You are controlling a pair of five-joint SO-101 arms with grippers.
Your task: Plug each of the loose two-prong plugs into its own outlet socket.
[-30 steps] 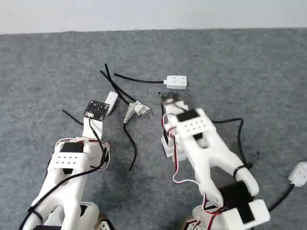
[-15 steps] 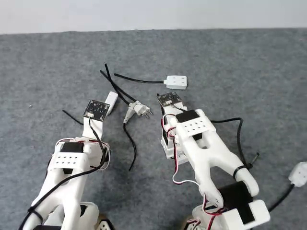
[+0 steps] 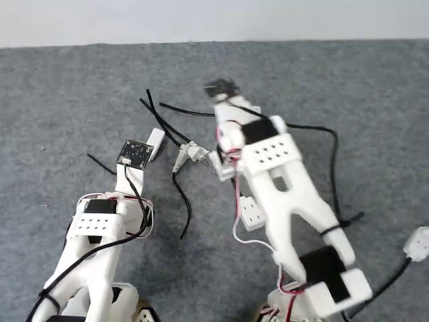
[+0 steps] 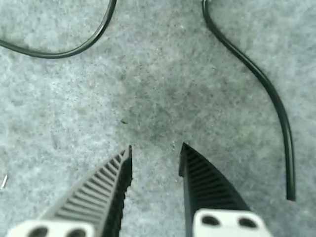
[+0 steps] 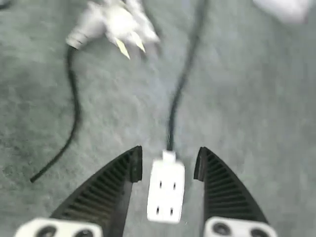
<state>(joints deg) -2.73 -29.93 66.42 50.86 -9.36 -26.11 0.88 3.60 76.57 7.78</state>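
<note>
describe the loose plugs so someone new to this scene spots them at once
On the grey carpet, look between the left arm and the right arm. The plugs lie there as a white pair, side by side, each on a black cord. Unlike the slotted white outlet, they end in bare metal prongs.

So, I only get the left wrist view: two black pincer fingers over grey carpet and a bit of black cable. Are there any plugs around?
Observer: Yes. In the high view two white two-prong plugs lie together near the middle of the carpet.
Operator: And what about the other one?
Observer: The right pincer is open, with a white outlet socket lying ungripped between its fingers.
Operator: Only one socket?
Observer: No, a second outlet socket sits on a black cable near the high view's right edge.
</note>
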